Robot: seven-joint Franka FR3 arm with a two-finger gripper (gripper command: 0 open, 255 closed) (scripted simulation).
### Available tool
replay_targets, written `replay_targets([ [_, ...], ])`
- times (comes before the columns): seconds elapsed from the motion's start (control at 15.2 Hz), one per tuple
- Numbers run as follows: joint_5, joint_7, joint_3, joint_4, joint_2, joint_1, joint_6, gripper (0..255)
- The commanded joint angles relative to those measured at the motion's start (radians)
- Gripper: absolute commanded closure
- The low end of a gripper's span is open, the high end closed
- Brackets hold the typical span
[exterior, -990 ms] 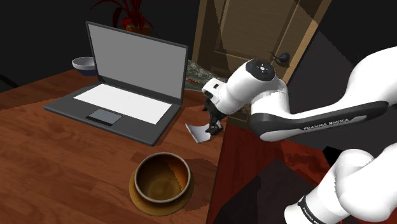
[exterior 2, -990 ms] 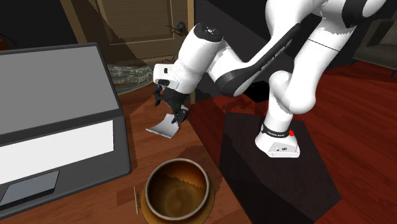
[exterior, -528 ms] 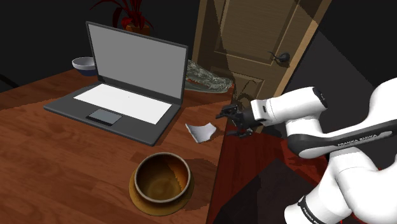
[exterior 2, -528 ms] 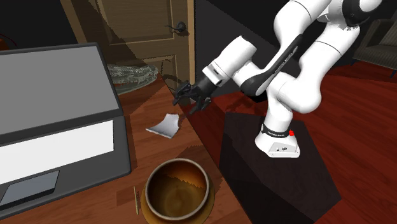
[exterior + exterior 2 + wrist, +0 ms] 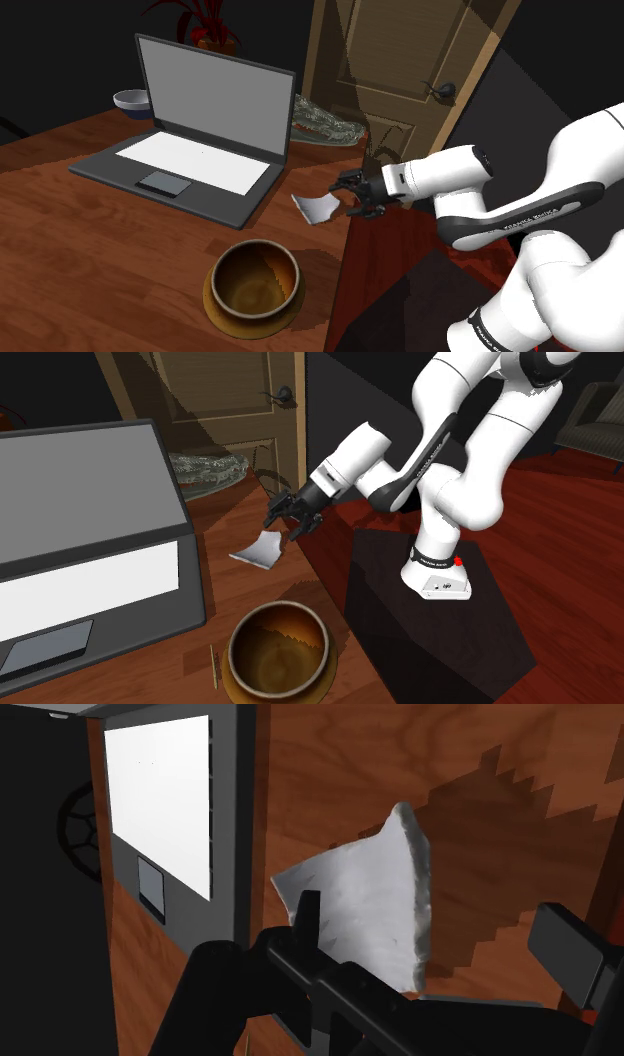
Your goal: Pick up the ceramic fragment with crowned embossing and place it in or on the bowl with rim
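Pale grey and jagged-edged, the ceramic fragment (image 5: 317, 207) lies flat on the reddish-brown wooden table (image 5: 80, 260), close to the table's edge, between the dark grey open laptop (image 5: 210, 95) and the brown bowl (image 5: 256, 290) with its wide rim, just where it lay a second ago. What has changed is the all-black two-finger hand (image 5: 347, 194). It stood upright right over the shard, then swung out past the table's edge and lay level, and now it has come back low and sideways toward the shard. In the wrist view its fingers (image 5: 305, 919) are spread wide: one overlaps the shard's near corner, the other stands well off to the far side, so nothing is grasped. This reads as a fresh approach from the side, and the pick-up is not yet done, with the bowl waiting empty nearer the camera in the shoulder view. The wood grain is glossy and dark. Beyond it a panelled wooden door (image 5: 400, 50) stands, a red-leaved plant (image 5: 200, 20) and a small white bowl (image 5: 132, 100) sit behind the laptop, and much of the room is dim.
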Motion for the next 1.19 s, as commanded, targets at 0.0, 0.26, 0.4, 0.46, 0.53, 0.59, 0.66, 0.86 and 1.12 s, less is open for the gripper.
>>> replay_targets([
  [0.0,0.002,0.001,0.009,0.002,0.010,-0.008,0.010,0],
  [0.26,0.002,0.001,0.009,0.002,0.010,-0.008,0.010,0],
  [0.4,0.002,0.001,0.009,0.002,0.009,-0.008,0.009,255],
  [0.46,0.002,0.001,0.009,0.002,0.009,-0.008,0.009,255],
  [0.53,0.002,0.001,0.009,0.002,0.009,-0.008,0.009,255],
  [0.59,0.002,0.001,0.009,0.002,0.009,-0.008,0.009,255],
  [0.66,0.002,0.001,0.009,0.002,0.009,-0.008,0.009,255],
  [0.86,0.002,0.001,0.009,0.001,0.010,-0.008,0.010,255],
  [1.12,-0.005,0.000,-0.045,0.010,-0.032,0.051,-0.044,255],
])
